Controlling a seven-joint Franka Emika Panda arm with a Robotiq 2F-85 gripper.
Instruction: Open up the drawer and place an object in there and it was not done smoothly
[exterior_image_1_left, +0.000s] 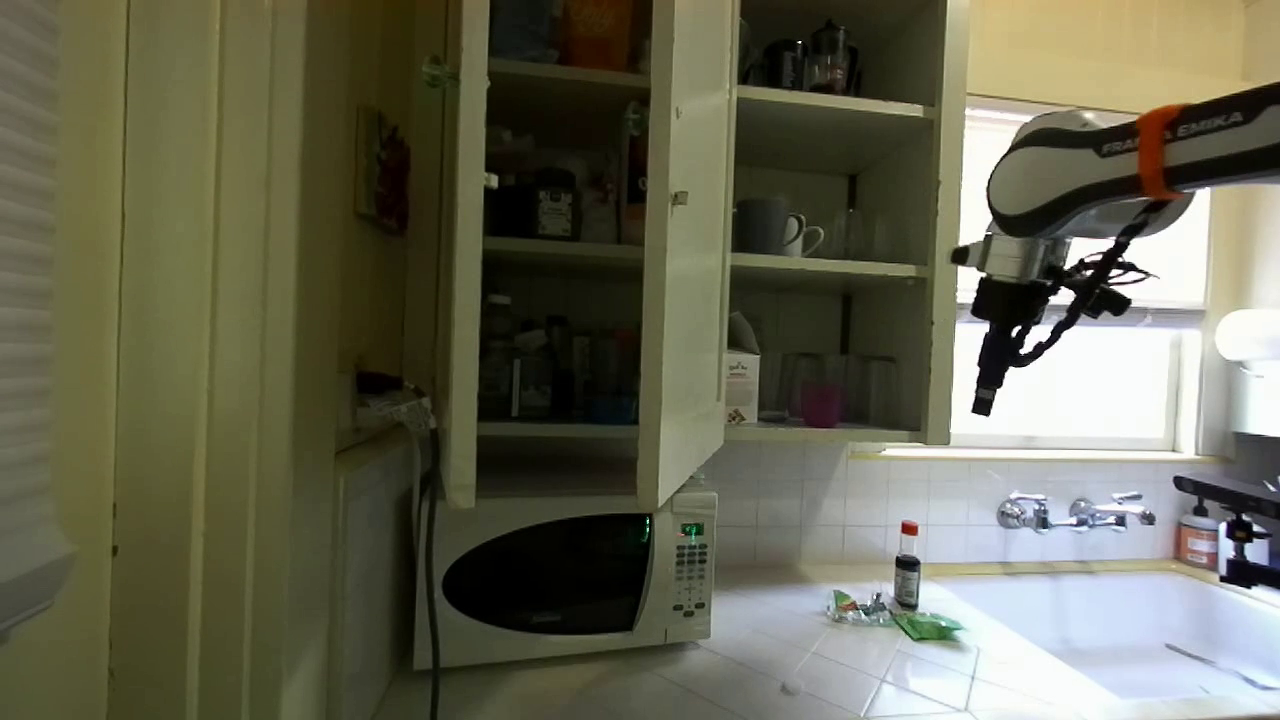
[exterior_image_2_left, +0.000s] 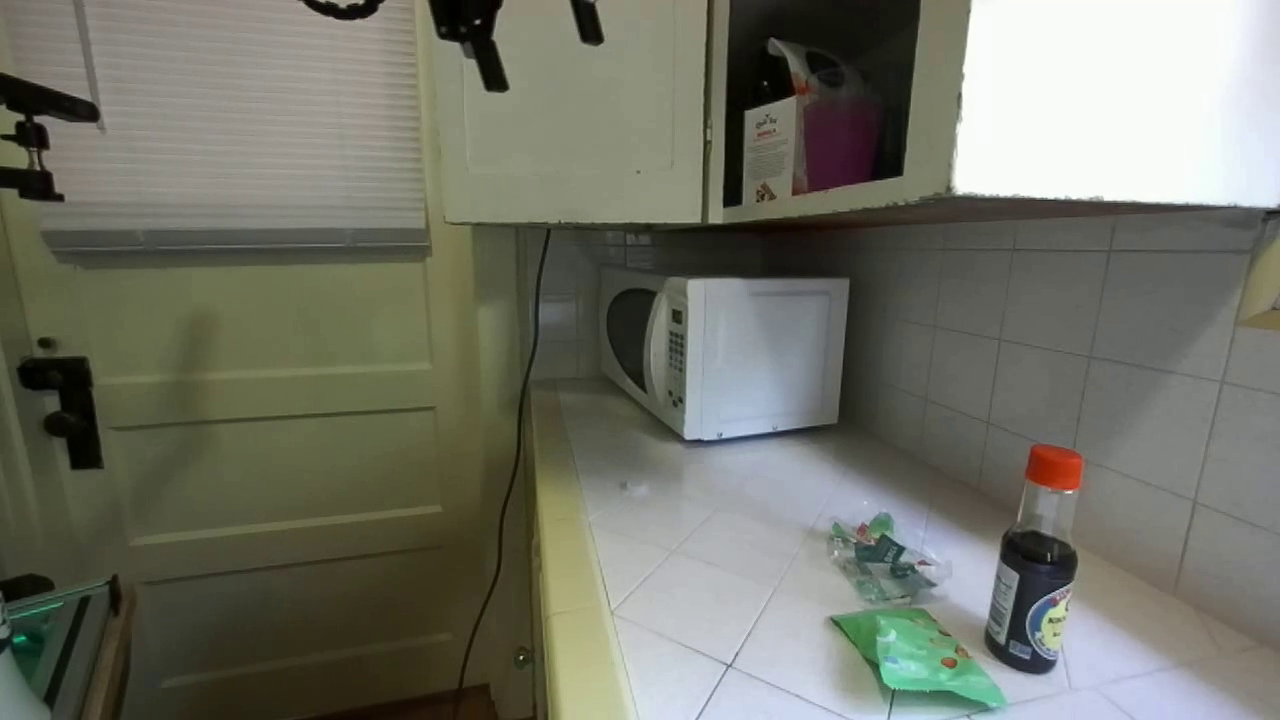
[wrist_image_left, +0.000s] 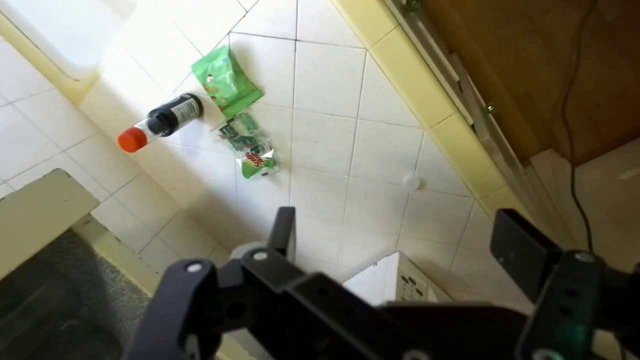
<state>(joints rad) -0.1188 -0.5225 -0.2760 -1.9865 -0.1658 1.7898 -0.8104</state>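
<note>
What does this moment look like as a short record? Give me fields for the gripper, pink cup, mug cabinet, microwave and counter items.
gripper: open, holding nothing, above the counter
pink cup: on the lowest shelf of the mug cabinet, beside a white carton
mug cabinet: open; a grey mug sits one shelf above the pink cup
microwave: on the counter, beneath the crowded cabinet
counter items: upright red-capped bottle, green packet, clear wrapper
how the pink cup got there: not shown
</note>
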